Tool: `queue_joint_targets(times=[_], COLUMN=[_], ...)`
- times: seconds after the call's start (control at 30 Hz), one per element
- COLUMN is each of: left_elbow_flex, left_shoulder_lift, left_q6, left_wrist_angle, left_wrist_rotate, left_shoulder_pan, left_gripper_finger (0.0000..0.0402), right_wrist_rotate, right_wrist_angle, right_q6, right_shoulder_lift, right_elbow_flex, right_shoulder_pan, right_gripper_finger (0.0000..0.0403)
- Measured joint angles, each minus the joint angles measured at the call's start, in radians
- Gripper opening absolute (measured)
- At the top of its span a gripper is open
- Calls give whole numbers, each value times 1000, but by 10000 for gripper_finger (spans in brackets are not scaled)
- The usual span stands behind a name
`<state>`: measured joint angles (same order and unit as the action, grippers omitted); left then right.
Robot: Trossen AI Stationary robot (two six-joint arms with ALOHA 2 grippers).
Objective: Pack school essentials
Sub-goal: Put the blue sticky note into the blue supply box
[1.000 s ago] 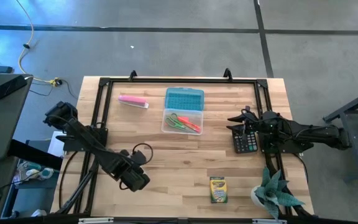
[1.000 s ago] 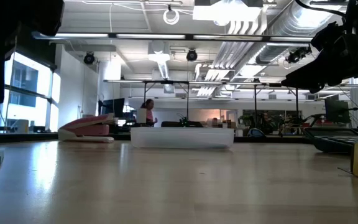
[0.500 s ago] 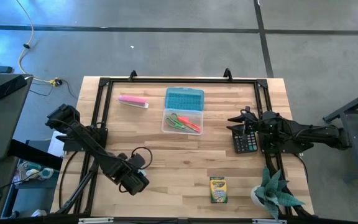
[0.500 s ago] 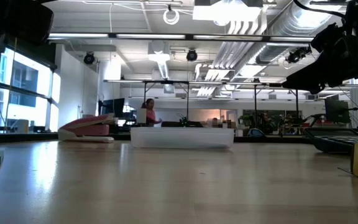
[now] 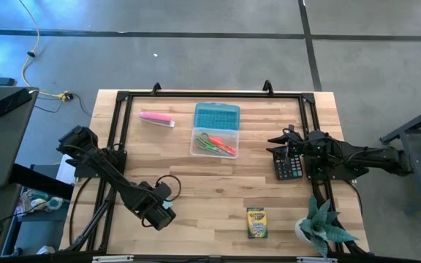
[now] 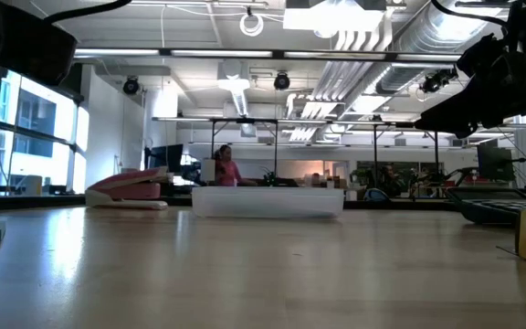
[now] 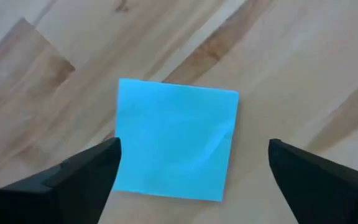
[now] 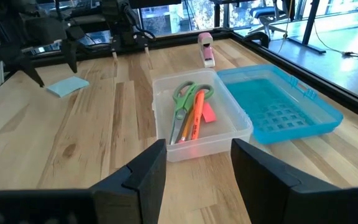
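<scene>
Crayon box (image 5: 256, 223), label unreadable

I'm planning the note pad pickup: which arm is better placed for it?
Left. The left gripper hangs open right over the note pad, one finger on each side. The right gripper waits by the calculator, far across the table.

Open-plan lab: exposed ceiling ducts (image 6: 373, 41), rows of workstations.

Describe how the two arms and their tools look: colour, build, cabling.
Both arms are dark, almost black, built of jointed segments. The left arm carries a looped black cable near its tool. The right arm ends in a tool with a bulky body. Each tool's fingers are matte black, flat and wedge-shaped. No markings can be made out.
</scene>
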<state>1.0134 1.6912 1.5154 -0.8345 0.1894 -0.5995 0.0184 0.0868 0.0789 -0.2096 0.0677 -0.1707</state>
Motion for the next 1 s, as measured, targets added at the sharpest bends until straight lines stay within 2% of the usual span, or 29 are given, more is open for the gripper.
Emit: queue_joint_targets(times=[0.43,0.67,1.0], left_elbow_flex=[-6,-73,-126], left_shoulder_lift=[18,18,13], left_q6=[-26,-27,-27], left_wrist_angle=[-20,80,133], left_wrist_rotate=[-6,-13,-20], left_shoulder_pan=[0,2,8], left_gripper_finger=[400,400,400], right_wrist_rotate=[0,0,0], right_wrist_angle=[0,0,0], right_q6=[0,0,0], right_shoulder_lift=[0,0,0], right_elbow_flex=[0,0,0], right_shoulder_pan=[0,0,0], right_gripper_finger=[172,172,172])
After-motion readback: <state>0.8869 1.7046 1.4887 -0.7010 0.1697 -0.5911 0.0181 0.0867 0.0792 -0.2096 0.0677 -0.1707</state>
